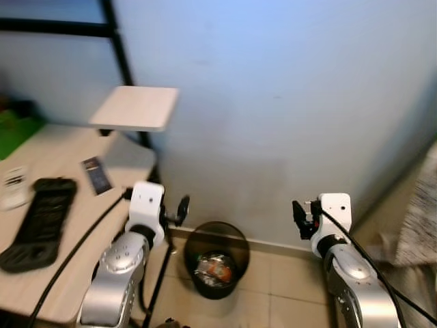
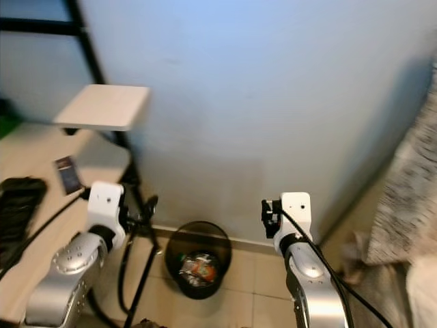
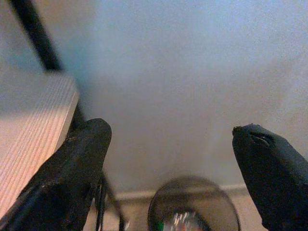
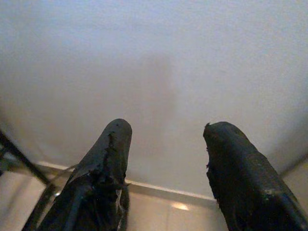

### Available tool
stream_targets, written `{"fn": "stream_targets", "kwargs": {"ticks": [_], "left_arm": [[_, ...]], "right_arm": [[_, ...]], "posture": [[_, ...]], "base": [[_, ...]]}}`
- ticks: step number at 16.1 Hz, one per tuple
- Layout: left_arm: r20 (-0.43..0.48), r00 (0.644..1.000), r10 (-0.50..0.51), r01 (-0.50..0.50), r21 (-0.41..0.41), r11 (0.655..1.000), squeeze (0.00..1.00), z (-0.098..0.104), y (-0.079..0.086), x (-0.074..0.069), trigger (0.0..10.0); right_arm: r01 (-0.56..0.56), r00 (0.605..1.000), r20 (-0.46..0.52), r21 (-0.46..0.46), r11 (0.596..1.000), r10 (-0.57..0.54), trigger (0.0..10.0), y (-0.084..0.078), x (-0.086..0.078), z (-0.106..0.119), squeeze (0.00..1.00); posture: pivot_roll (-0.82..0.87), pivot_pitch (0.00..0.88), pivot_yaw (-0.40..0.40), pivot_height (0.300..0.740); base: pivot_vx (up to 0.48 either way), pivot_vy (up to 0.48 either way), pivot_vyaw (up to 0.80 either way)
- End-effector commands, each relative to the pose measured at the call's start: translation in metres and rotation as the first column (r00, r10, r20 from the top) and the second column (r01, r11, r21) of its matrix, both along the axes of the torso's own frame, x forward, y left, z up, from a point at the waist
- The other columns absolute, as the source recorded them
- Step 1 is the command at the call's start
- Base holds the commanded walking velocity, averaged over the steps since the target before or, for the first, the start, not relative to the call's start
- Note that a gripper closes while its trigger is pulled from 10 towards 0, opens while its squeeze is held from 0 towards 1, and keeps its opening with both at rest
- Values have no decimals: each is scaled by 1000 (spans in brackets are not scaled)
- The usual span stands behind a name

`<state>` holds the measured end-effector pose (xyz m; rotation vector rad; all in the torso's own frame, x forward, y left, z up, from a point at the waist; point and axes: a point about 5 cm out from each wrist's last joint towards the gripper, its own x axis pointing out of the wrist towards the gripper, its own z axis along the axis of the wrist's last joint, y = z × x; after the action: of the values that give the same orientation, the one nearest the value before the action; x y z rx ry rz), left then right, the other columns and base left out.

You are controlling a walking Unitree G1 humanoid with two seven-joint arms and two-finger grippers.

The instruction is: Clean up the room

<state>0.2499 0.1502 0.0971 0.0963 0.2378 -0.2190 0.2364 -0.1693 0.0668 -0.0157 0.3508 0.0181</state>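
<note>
You face bin (image 1: 217, 258), rubbish inside. Left gripper (image 3: 168, 163), right gripper (image 4: 166, 159): fingers apart, empty, raised ready. Worktop (image 1: 75, 225) clutter awaits you.

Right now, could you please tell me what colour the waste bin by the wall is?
The waste bin is black, with colourful rubbish inside; the left eye view shows it best.

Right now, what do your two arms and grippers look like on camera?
Both arms are silver, rounded shells with a white boxy wrist block and a black cable running along each. The left gripper and right gripper each have two long, thick black fingers; the right gripper's fingers look scuffed.
</note>
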Motion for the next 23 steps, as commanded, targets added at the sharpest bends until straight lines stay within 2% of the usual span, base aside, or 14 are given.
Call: {"fn": "stream_targets", "kwargs": {"ticks": [1, 2, 4, 5, 7, 9, 10, 12, 14, 17, 18, 19, 21, 23], "left_arm": [[7, 999, 52, -52, 28, 998, 0, 3, 11, -1, 10000], [20, 993, 116, -117, 31, 993, 0, 7, 21, 0, 10000], [76, 987, 140, -138, -32, 990, 0, 16, 26, -1, 10000], [109, 979, 173, -175, 2, 985, 0, 18, 29, -1, 10000], [75, 990, 122, -120, -33, 992, 0, 16, 19, -4, 10000], [38, 996, 75, -75, -5, 997, 0, 11, 13, -13, 10000], [31, 1000, -2, 3, -45, 999, 0, 9, 2, -18, 10000], [69, 996, 49, -50, 5, 999, 0, 9, 4, -16, 10000], [53, 998, -46, 48, -33, 998, 0, 8, 5, -17, 10000], [46, 999, -19, 25, -125, 992, 0, 14, 17, -16, 10000], [22, 1000, -19, 21, -113, 993, 0, 12, 16, -16, 10000], [-16, 999, -36, 33, -165, 986, 0, 8, 14, -22, 10000], [-32, 999, 1, -4, -93, 996, 0, 5, 18, -23, 10000], [10, 999, 42, -42, -19, 999, 0, 7, 25, -25, 10000]], "right_arm": [[0, 999, 38, 9, 1000, -1, 10000, 3, 2, 6, 0], [6, 999, 43, 17, 1000, -7, 10000, 5, -1, 7, 0], [22, 998, 66, -4, 1000, -21, 10000, 2, -3, 9, 0], [46, 998, 44, -2, 999, -46, 10000, -2, -5, 8, 0], [56, 996, 70, 27, 998, -58, 10000, -10, -4, 12, 0], [28, 997, 73, 42, 999, -31, 10000, -12, -9, 14, 0], [31, 996, 81, 66, 997, -36, 10000, -17, -12, 16, 0], [18, 994, 109, 33, 999, -22, 10000, -17, -14, 20, 0], [39, 993, 115, 7, 999, -39, 10000, -13, -15, 17, 0], [102, 975, 198, 4, 995, -101, 10000, -9, -7, 28, 0], [138, 975, 169, 48, 989, -144, 10000, -12, -7, 22, 0], [118, 980, 154, 34, 992, -122, 10000, -7, -10, 18, 0], [154, 978, 134, 63, 986, -162, 10000, -7, -9, 16, 0], [112, 983, 137, 49, 992, -118, 10000, 3, -8, 14, 0]], "posture": [[47, 0, 24, 740], [51, 0, 19, 740], [61, 0, 19, 740], [69, 0, 19, 740], [78, 0, 14, 740], [66, 0, 10, 740], [55, 0, 11, 740], [34, 0, 31, 740], [18, 0, 36, 740], [26, 0, 35, 740], [27, 0, 43, 740], [23, 0, 28, 740], [63, 0, 12, 740], [55, 0, 7, 740]], "base": [[0, 0, 0], [0, 0, 0], [0, 0, 0], [0, 0, 0], [0, 0, 0], [0, 0, -800], [0, 0, -800], [0, 0, -800], [0, 0, -800], [0, 0, -800], [0, 0, -800], [0, 0, -800], [0, 0, -800], [0, 0, -800]]}}
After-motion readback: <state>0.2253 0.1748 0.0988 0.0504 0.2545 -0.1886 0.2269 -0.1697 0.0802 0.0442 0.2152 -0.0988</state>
